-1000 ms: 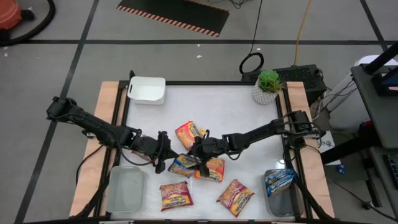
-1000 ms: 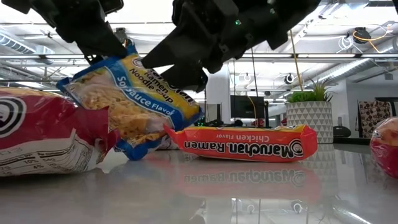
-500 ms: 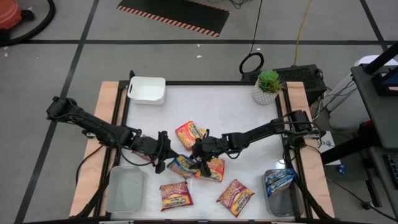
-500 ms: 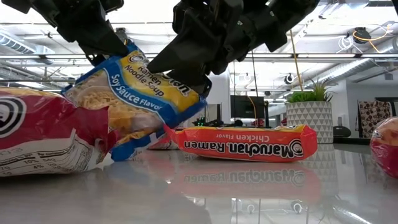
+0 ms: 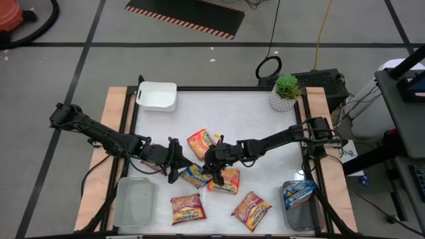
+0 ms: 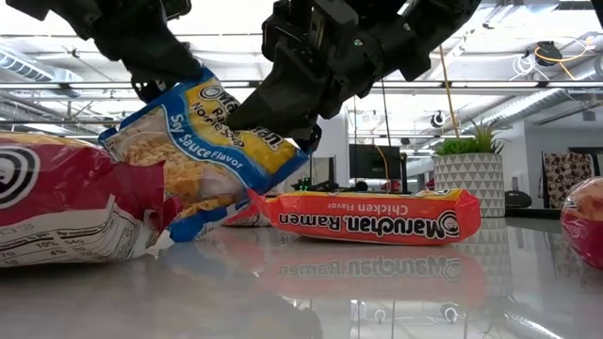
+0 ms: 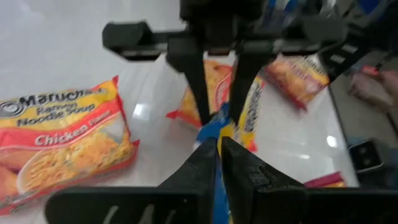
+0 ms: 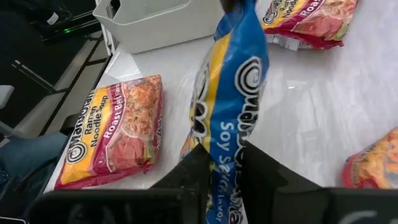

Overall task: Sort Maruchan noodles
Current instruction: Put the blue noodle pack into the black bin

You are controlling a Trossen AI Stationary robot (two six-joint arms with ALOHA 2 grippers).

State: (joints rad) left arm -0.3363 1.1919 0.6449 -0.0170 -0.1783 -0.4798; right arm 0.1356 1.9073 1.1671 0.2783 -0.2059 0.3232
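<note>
At frame centre, my left gripper (image 5: 178, 168) and right gripper (image 5: 211, 167) both pinch opposite edges of the blue-and-yellow plastic soy-sauce ramen packet (image 5: 194, 174), lifted above the white table (image 5: 246, 119).

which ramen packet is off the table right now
The blue Soy Sauce packet, pinched between the left gripper and the right gripper at the table's middle. The orange and red packets all lie flat on the table.

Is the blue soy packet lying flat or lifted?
Lifted and tilted. In the low view the blue packet hangs between the left hand and right hand; only its lower corner nears the table.
</note>
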